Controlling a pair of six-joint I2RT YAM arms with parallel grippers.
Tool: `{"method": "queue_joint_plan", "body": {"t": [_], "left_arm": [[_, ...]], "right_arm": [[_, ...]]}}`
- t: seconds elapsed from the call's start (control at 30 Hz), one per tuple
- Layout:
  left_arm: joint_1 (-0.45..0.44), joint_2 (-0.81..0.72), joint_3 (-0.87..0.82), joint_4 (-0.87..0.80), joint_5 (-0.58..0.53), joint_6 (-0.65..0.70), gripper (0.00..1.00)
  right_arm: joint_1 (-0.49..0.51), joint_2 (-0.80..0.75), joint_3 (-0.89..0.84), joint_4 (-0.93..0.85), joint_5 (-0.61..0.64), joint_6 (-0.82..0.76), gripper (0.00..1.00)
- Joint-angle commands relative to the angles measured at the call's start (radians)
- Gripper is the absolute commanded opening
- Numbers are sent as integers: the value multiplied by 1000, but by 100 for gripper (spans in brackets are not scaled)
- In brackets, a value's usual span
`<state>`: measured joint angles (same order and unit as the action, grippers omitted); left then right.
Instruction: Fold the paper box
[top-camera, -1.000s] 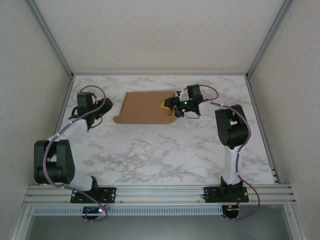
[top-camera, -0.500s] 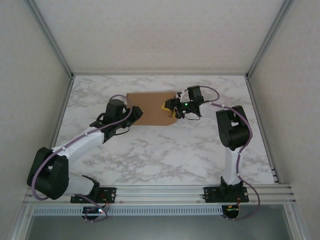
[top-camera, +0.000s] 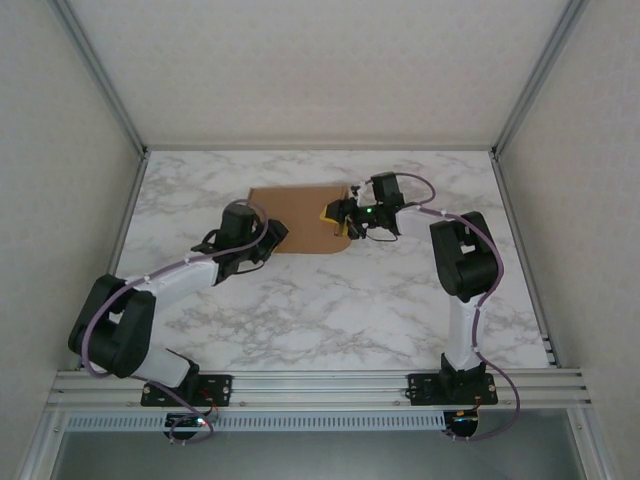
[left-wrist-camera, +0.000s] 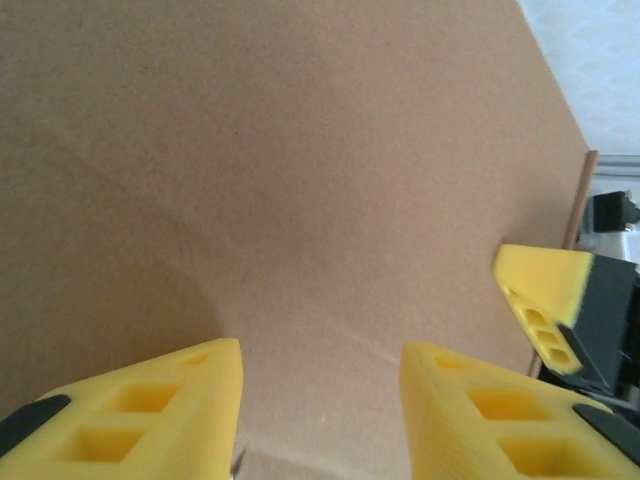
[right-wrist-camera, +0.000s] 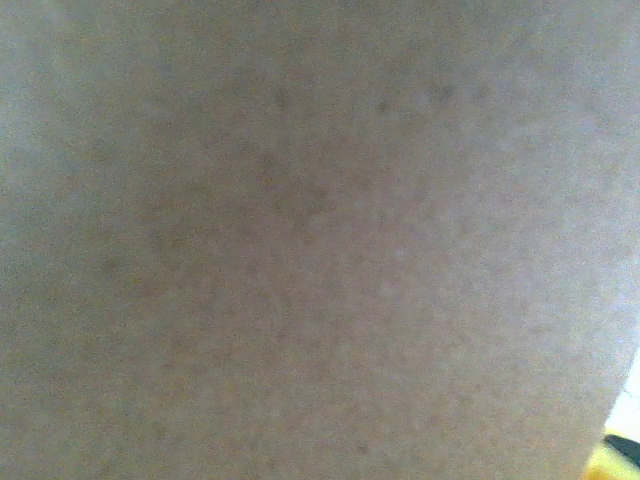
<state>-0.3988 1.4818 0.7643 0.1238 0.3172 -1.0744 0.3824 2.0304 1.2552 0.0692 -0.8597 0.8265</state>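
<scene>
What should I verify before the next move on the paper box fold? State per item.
1. Fold stage: paper box is partly folded, with its side walls up: ok.
2. Left approach: left gripper open, facing the box's surface: ok.
3. Right placement: right gripper at the box's right edge: ok.
4. Right hold on that edge: ok.
5. Right wrist view: not ok, blurred cardboard close up.
6. Clearance between the grippers: ok, apart.
</scene>
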Motion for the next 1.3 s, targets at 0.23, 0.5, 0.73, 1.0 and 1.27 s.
{"method": "queue_joint_plan", "body": {"t": [0.23, 0.5, 0.73, 1.0, 1.27], "left_arm": [[-5, 147, 65, 114, -44, 25, 46], [-4, 235, 87, 175, -69, 5, 41], [3, 161, 92, 124, -68, 126, 45], [2, -44, 206, -193, -277, 664, 53], [-87, -91, 216, -321, -264, 1199, 51]], "right_arm": [[30, -18, -55, -58, 36, -16, 54], [48, -7, -45, -107, 26, -56, 52], [37, -39, -42, -134, 48, -56, 51], [27, -66, -16, -218, 61, 14, 41], [24, -100, -22, -260, 30, -7, 40]]}}
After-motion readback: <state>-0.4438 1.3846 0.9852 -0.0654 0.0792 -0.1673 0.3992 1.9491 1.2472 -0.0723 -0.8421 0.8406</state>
